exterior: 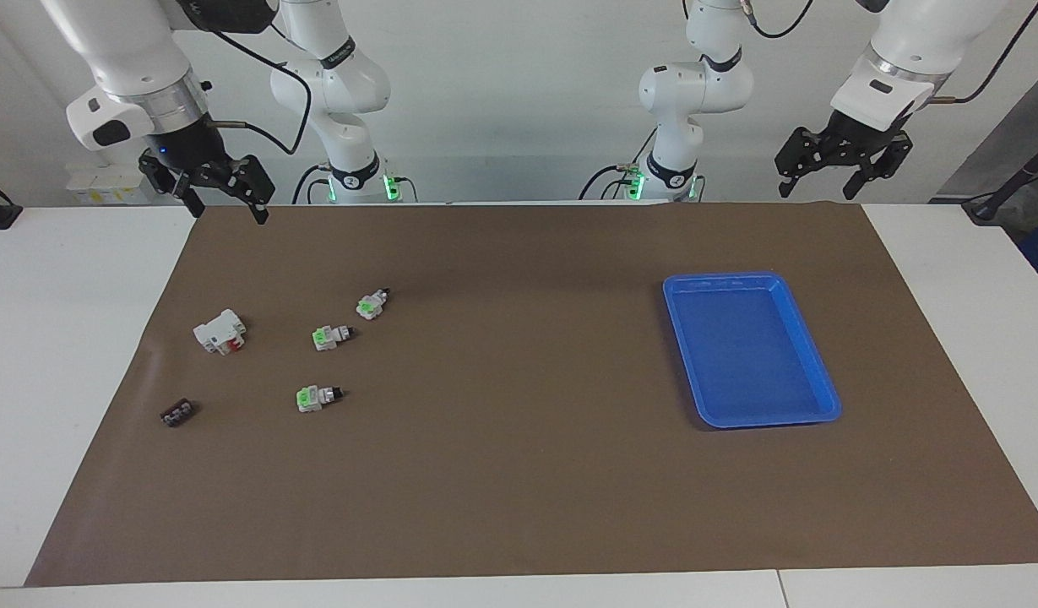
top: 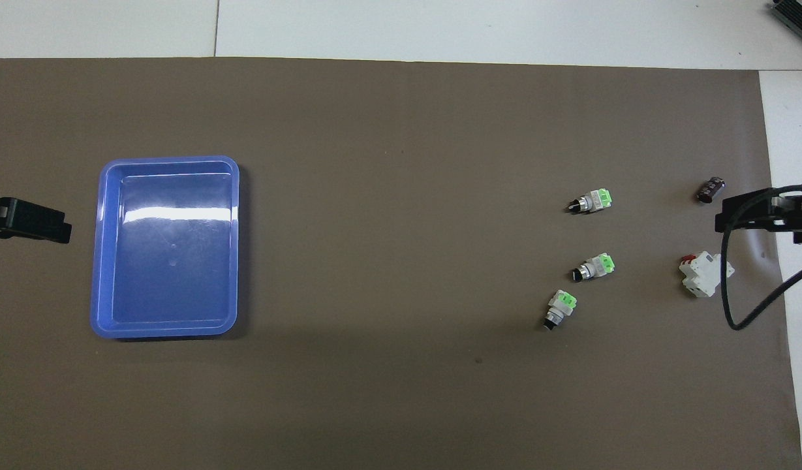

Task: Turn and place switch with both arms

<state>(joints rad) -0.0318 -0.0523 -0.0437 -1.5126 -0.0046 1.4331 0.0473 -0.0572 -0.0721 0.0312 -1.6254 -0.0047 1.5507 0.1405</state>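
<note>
Three alike switches with green faces and black knob ends lie on the brown mat toward the right arm's end: one nearest the robots, a middle one, and one farthest from the robots. My right gripper hangs open and empty high over the mat's edge at the right arm's end, apart from the switches. My left gripper hangs open and empty high over the mat's edge at the left arm's end, beside the blue tray. Both arms wait.
An empty blue tray sits on the mat toward the left arm's end. A white block with a red part and a small black cylinder lie beside the switches, toward the right arm's end.
</note>
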